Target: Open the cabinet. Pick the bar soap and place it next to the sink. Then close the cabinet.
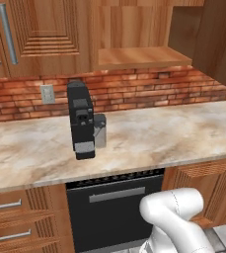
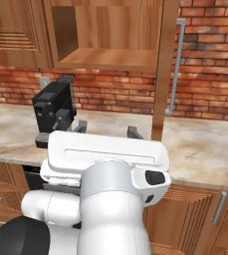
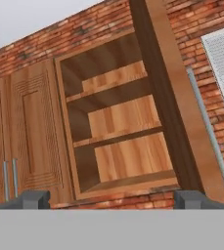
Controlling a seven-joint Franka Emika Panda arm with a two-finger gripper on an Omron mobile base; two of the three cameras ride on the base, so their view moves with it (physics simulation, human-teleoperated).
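A: Looking at the cabinet (image 3: 118, 132) now. Door (image 3: 174, 107) is swung wide, edge-on in the hand view, silver handle (image 3: 209, 132) facing out. So step 1 looks done

B: And the bar soap?

A: Can't spot it. Shelves (image 3: 121, 139) look bare from below; if it's there it's lying flat out of sight. Surface (image 1: 149, 133) shows just the black coffee machine (image 1: 81, 121)

B: Gripper?

A: Gripper (image 3: 112, 199) aimed up at the opening, fingers (image 3: 33, 199) spread wide apart, nothing btwn them

B: So next?

A: Pick phase, I'd say. Needs the hand raised level w/ a shelf to find the soap, then reach in clear of the door edge
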